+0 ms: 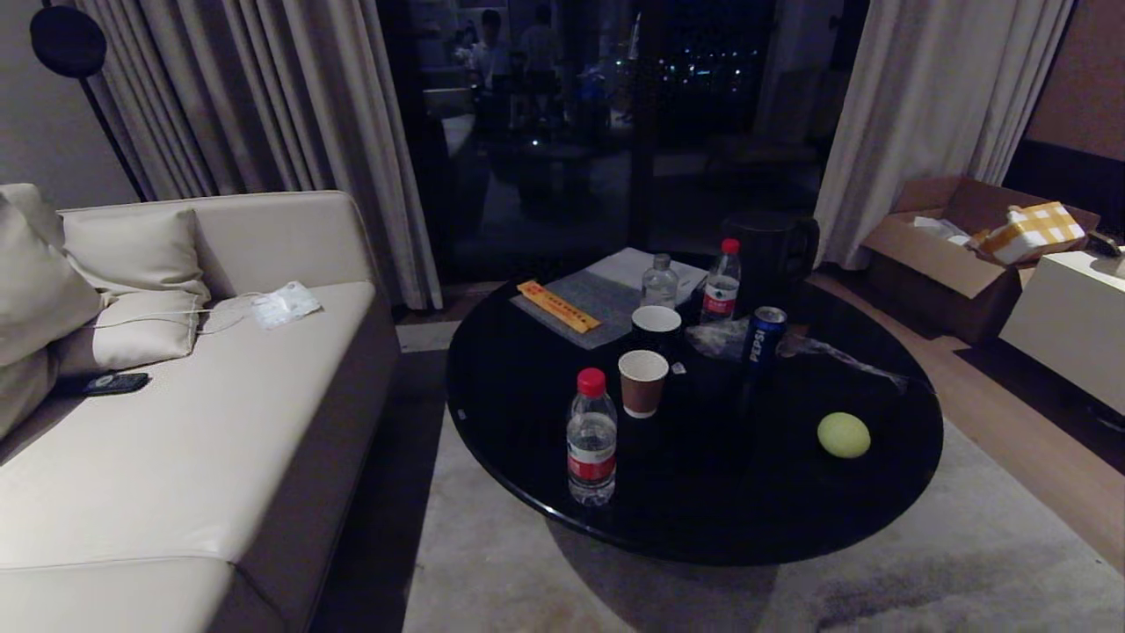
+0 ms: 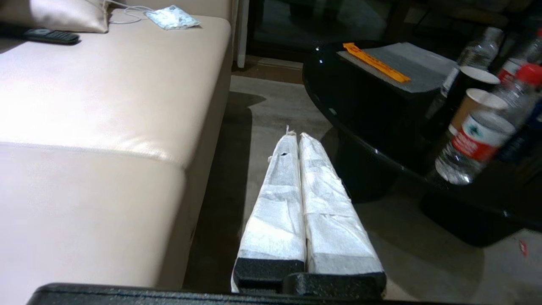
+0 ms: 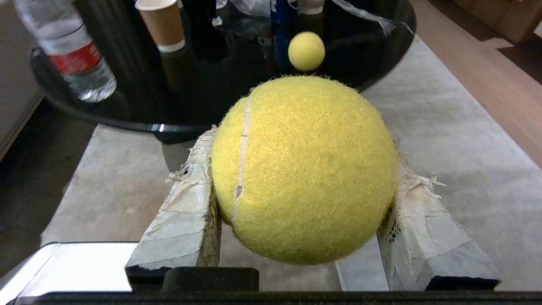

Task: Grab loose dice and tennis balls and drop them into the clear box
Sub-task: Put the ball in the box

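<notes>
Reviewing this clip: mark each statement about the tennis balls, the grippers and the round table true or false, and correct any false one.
1. The right gripper holds a tennis ball between its fingers. True.
2. The left gripper is open around a paper cup. False: its fingers are pressed together, empty, above the floor between the sofa and the black table.
3. A second tennis ball lies on the black table. True.
4. The Pepsi can lies on its side. False: it stands upright.
5. The clear box sits on the table. False: no such box shows in any view.
</notes>
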Tool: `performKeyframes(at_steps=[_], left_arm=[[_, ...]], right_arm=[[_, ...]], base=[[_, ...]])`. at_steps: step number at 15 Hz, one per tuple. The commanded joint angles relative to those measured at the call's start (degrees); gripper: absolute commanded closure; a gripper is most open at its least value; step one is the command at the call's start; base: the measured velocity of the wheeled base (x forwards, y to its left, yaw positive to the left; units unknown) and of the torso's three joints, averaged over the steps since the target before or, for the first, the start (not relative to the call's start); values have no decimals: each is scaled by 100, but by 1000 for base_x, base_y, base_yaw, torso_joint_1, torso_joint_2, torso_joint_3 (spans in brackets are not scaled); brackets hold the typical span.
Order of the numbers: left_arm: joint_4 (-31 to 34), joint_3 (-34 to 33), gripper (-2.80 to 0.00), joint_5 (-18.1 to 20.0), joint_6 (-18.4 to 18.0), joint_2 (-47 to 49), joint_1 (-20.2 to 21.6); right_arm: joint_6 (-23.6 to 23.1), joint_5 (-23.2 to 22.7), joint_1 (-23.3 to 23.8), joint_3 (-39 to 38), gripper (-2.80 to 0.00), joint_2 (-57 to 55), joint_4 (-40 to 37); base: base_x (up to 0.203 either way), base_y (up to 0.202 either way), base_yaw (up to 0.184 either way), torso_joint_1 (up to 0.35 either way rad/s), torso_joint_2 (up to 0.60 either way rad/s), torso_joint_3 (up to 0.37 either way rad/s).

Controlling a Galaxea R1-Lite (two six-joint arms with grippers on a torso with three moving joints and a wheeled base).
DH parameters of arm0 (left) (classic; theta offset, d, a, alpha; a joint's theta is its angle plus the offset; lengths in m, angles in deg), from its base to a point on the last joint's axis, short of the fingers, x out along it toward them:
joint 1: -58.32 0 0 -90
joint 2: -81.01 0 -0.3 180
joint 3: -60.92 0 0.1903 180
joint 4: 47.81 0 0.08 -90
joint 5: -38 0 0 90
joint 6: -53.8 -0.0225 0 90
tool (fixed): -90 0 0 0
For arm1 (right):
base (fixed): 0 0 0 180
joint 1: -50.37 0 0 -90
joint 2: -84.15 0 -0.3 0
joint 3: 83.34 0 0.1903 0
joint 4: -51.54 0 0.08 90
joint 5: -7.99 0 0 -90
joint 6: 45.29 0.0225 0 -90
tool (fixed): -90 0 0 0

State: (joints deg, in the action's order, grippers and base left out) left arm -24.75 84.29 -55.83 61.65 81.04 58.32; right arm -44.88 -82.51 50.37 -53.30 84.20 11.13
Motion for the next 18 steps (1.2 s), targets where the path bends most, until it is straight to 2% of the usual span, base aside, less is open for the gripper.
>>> performKeyframes(at_steps=[1,18], left_arm=[[-5,-9,0,-4,6,6,0],[-13,-9,0,-4,25,6,0]], right_arm=[[3,-3,0,1,0,-5,-10],[-6,-11,0,1,0,-13,-10]], base=[[-179,0,-3,0,5,2],[-184,0,-2,3,2,2]])
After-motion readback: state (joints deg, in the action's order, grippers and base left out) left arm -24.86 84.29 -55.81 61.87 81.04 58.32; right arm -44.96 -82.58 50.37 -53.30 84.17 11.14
